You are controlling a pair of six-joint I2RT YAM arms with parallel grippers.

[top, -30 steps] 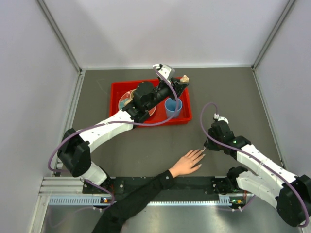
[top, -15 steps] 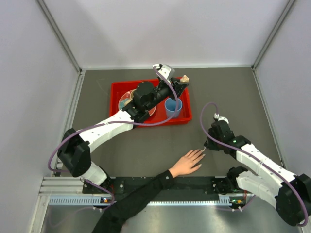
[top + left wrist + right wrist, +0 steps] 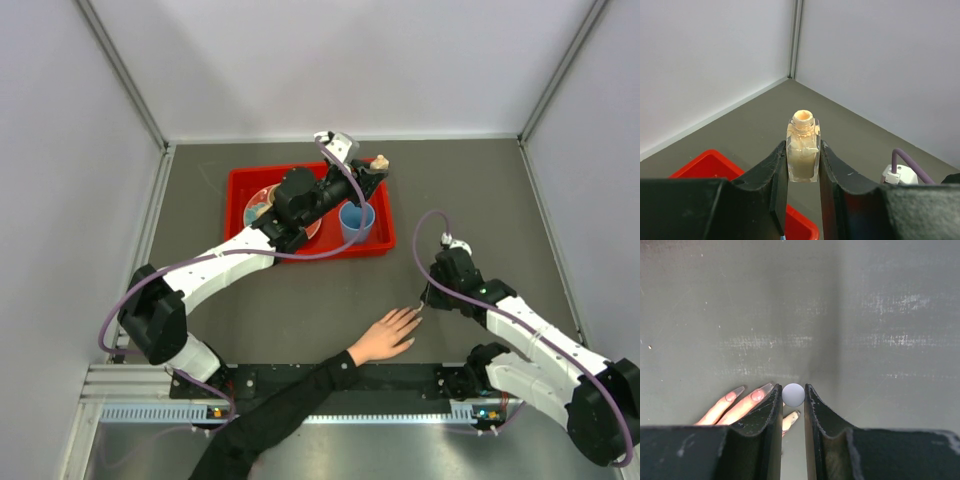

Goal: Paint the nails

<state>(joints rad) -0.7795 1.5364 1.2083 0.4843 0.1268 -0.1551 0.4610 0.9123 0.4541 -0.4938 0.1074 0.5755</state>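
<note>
A light-skinned hand (image 3: 385, 337) in a black sleeve lies flat near the table's front edge, fingers spread toward the right. Its long pale nails (image 3: 758, 395) show beside my right gripper (image 3: 793, 389), and one more nail (image 3: 794, 416) lies beneath the jaws. That right gripper (image 3: 424, 300) is shut on a brush cap with a round grey top (image 3: 793, 395), just over the fingertips. My left gripper (image 3: 803, 146) is shut on an uncapped bottle of pale beige polish (image 3: 803, 155), held upright above the tray's back right corner (image 3: 379, 161).
A red tray (image 3: 240, 185) stands at the back centre, holding a blue cup (image 3: 356, 222) and a round dish (image 3: 262, 203). Pale walls enclose the grey table on three sides. The person's sleeved arm (image 3: 280, 410) crosses the front rail.
</note>
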